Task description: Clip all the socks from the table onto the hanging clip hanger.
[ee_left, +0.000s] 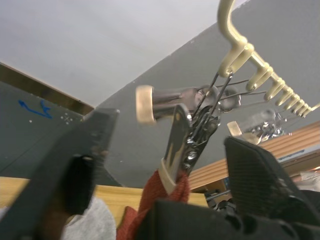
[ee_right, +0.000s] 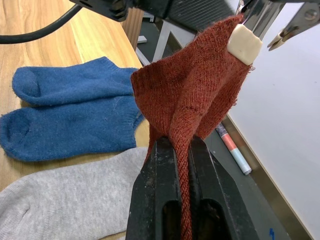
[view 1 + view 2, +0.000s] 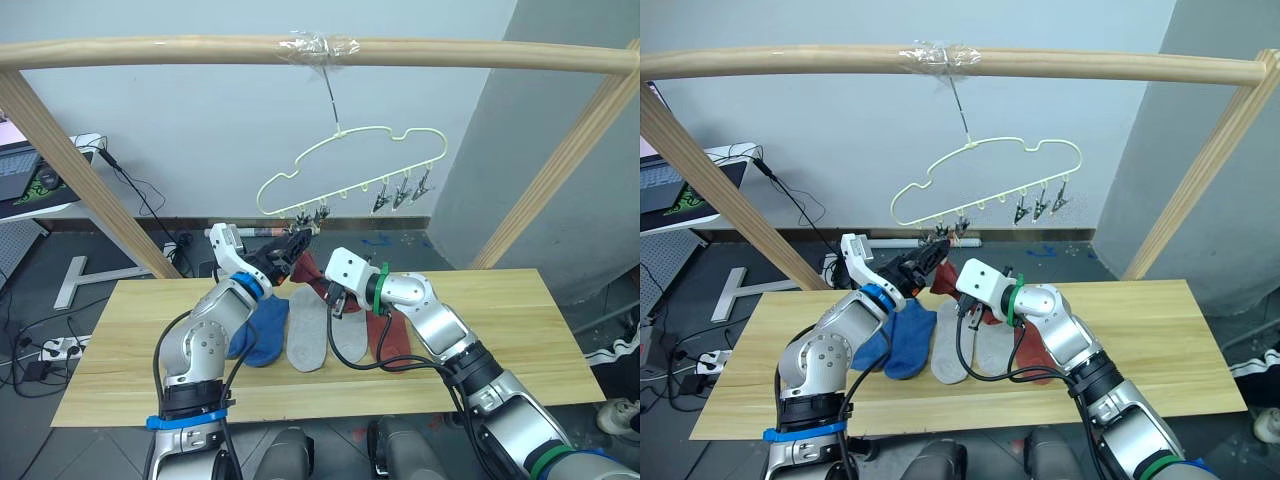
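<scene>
The pale-yellow clip hanger (image 3: 350,165) hangs by its hook from the top pole. My left gripper (image 3: 297,242) is open, its fingers (image 1: 75,165) spread on either side of a metal clip (image 1: 175,145) at the hanger's left end. That clip's cream-tipped end presses on the top corner of a brick red sock (image 2: 195,85). My right gripper (image 2: 182,145) is shut on this sock lower down, holding it above the table (image 3: 500,330). Two blue socks (image 3: 262,330), two light grey socks (image 3: 308,335) and another red sock (image 3: 392,335) lie flat side by side on the table.
A round wooden pole (image 3: 450,55) spans the top, with slanted poles at the left (image 3: 80,170) and right (image 3: 560,170). Three free clips (image 3: 402,192) hang at the hanger's right end. A desk with a laptop (image 3: 20,170) stands at the far left.
</scene>
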Tool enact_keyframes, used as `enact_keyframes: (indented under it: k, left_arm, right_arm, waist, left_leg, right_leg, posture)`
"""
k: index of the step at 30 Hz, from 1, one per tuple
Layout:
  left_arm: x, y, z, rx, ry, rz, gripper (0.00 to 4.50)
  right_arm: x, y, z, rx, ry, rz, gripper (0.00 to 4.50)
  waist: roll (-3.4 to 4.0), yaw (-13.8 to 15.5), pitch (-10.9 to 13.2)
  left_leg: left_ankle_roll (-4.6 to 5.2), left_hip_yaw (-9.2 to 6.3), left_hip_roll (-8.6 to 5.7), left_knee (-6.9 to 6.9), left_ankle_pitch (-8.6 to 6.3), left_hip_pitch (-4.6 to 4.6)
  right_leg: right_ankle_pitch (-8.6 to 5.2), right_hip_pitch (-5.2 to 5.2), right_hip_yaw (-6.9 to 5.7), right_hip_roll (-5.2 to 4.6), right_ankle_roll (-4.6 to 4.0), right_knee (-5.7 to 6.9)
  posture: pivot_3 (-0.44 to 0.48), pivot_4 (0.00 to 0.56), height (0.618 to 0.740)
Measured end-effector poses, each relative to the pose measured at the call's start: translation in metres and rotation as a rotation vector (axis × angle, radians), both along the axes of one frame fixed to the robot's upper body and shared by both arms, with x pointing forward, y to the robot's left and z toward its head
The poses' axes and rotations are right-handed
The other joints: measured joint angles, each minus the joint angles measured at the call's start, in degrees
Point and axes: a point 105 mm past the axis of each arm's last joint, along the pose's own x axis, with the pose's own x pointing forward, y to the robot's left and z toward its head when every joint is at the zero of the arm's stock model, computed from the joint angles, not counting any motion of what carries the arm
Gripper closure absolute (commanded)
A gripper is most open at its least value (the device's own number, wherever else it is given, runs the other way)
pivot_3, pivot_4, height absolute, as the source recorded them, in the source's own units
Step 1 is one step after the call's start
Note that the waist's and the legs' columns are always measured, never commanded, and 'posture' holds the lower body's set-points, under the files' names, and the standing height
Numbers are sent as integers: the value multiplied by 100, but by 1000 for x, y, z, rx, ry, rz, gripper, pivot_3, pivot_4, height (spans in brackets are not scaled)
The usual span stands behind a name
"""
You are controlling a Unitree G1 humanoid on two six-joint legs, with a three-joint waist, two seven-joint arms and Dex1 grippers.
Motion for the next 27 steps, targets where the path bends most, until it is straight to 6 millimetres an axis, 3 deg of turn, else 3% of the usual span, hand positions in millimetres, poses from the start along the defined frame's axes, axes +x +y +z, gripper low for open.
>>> enact_keyframes:
  k: [5, 9, 19, 23, 27]
  left_arm:
    - [-2, 11, 0, 46, -8, -2, 26]
    - [-5, 14, 12, 80, -56, -24, 0]
    - [-12, 17, 6, 108, -53, -22, 0]
    - [-19, 18, -5, 180, -38, -18, 0]
    - [-21, 3, -4, 268, -101, -47, 0]
  right_arm:
    - [-6, 10, 7, 130, 114, -13, 4500]
    - [-14, 23, 20, 263, 236, -6, 3435]
    - [-11, 10, 17, 244, 261, -34, 12]
    - [-11, -1, 12, 228, 258, -58, 12]
    - [-9, -13, 9, 216, 241, -103, 12]
  waist:
    - [1, -3, 1]
    - [3, 15, 3]
    - [4, 112, 3]
    - [4, 127, 3]
    - [4, 145, 3]
  left_leg:
    - [-2, -9, 4, -1, -1, -4]
    - [-3, -18, 1, -7, -1, -8]
    - [-5, -12, 0, -13, -1, -10]
    - [-7, -14, 0, -16, 0, -12]
    - [-5, -11, -1, -16, -1, -13]
  right_leg:
    - [0, -4, -2, 2, -1, 2]
    - [0, -9, -6, 1, -3, 2]
    - [-1, -16, -2, -1, -3, 0]
    - [-1, -18, -4, -2, -4, -1]
    - [-2, -17, -2, -3, -4, -2]
  posture:
    - [54, 175, 740]
    - [58, 168, 740]
    - [54, 167, 740]
    - [57, 169, 740]
    - [57, 169, 740]
